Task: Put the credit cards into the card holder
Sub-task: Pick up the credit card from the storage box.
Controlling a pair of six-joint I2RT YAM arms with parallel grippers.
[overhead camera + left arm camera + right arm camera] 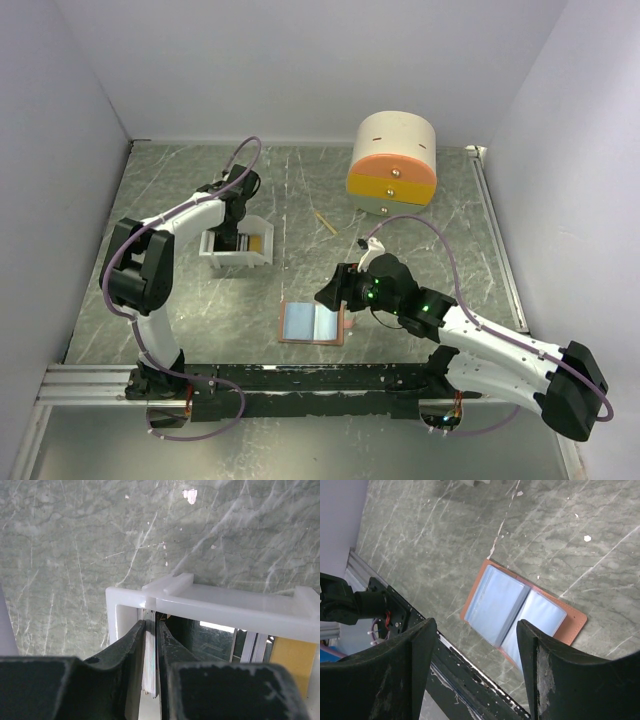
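Grey-edged card (150, 655) stands pinched between the left jaws inside the white tray (225, 607), while the right jaws hang spread above the open holder (520, 612).

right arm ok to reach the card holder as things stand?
Probably yes: the card holder lies open on the table just below the open right tool, nothing between them. The left arm is away at the white tray.
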